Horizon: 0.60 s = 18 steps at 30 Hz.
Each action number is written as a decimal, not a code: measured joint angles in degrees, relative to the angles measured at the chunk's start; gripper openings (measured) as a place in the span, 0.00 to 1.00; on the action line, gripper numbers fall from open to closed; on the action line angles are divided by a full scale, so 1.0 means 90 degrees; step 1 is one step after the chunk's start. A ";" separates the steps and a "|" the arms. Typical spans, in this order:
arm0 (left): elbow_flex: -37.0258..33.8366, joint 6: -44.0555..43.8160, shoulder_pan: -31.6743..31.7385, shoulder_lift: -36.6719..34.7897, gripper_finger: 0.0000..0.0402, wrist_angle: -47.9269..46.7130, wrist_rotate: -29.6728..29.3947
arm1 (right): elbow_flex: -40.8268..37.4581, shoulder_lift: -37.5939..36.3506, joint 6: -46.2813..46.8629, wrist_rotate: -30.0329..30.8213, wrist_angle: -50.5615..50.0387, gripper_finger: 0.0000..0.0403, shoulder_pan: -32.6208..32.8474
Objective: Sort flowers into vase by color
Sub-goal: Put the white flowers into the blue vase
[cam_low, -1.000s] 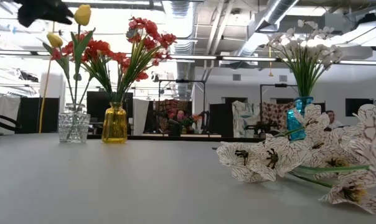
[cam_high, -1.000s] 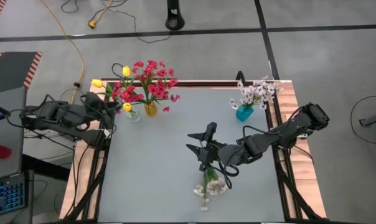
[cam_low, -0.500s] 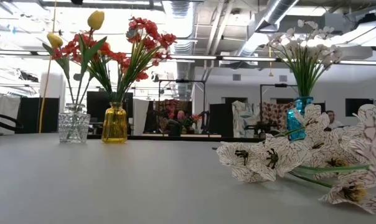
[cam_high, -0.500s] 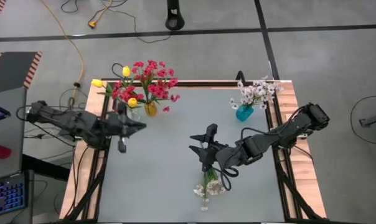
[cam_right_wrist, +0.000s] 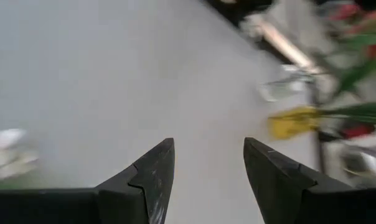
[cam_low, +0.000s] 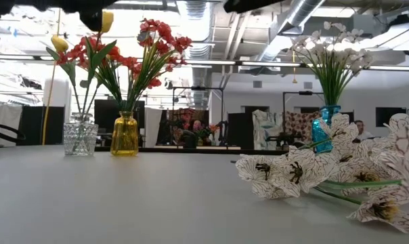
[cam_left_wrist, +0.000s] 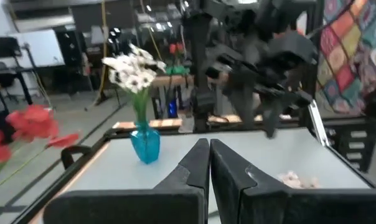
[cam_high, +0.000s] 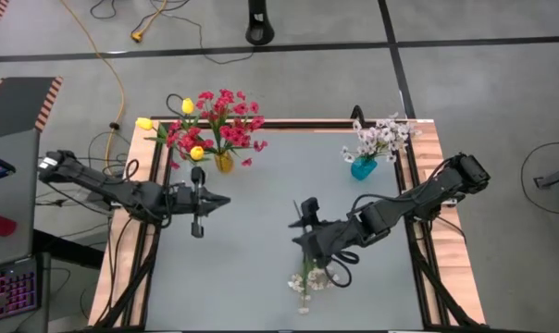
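Note:
Red flowers (cam_high: 219, 120) stand in an amber vase (cam_high: 224, 163) at the far left. Beside it, yellow flowers (cam_high: 195, 153) stand in a clear glass vase (cam_low: 80, 135). White flowers (cam_high: 381, 137) fill a teal vase (cam_high: 363, 168) at the far right. More white flowers (cam_high: 312, 277) lie flat on the table near its front edge, also seen in the low view (cam_low: 313, 173). My right gripper (cam_high: 301, 227) hangs open above their stems, nothing between its fingers (cam_right_wrist: 147, 171). My left gripper (cam_high: 220, 200) is shut and empty, pointing level toward the table's right, just near of the two left vases.
The table has a wooden rim (cam_high: 432, 157) and black frame rails along its left and right sides. Bare grey tabletop (cam_high: 261, 199) lies between the two grippers. The left wrist view shows the right arm (cam_left_wrist: 263, 62) ahead of my left gripper (cam_left_wrist: 210, 155).
My left gripper has drawn away from the clear vase, going toward the table's right and near edge and down, rolling level; a yellow flower stays standing in that vase, its bud swung a little. My right gripper has tipped downward toward the white flowers on the table.

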 joint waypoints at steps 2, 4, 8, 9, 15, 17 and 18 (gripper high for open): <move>-0.0384 0.0007 0.0085 -0.0229 0.00 0.0322 -0.0001 | 0.0000 0.0000 0.0045 -0.0470 -0.0169 0.54 -0.0010; -0.0728 0.0034 0.0180 -0.0451 0.00 0.0520 -0.0016 | 0.0000 0.0000 0.0191 -0.0843 -0.0269 0.54 -0.0010; -0.1281 0.0274 0.0485 -0.1029 0.00 0.0674 -0.0059 | 0.0000 0.0000 0.0374 -0.1278 -0.0359 0.54 -0.0010; -0.1401 0.0269 0.0588 -0.1186 0.00 0.0704 -0.0062 | 0.0000 0.0000 0.0390 -0.1355 -0.0361 0.54 -0.0010; -0.1993 0.0248 0.1321 -0.2261 0.00 0.0717 0.0046 | 0.0000 0.0000 0.0506 -0.1551 -0.0379 0.54 -0.0072; -0.2150 0.0227 0.1533 -0.2625 0.00 0.0663 0.0223 | 0.0000 0.0000 0.0640 -0.1557 -0.0458 0.54 -0.0131; -0.2214 0.0222 0.1613 -0.2790 0.00 0.0662 0.0373 | 0.0000 0.0000 0.0676 -0.1563 -0.0521 0.54 -0.0163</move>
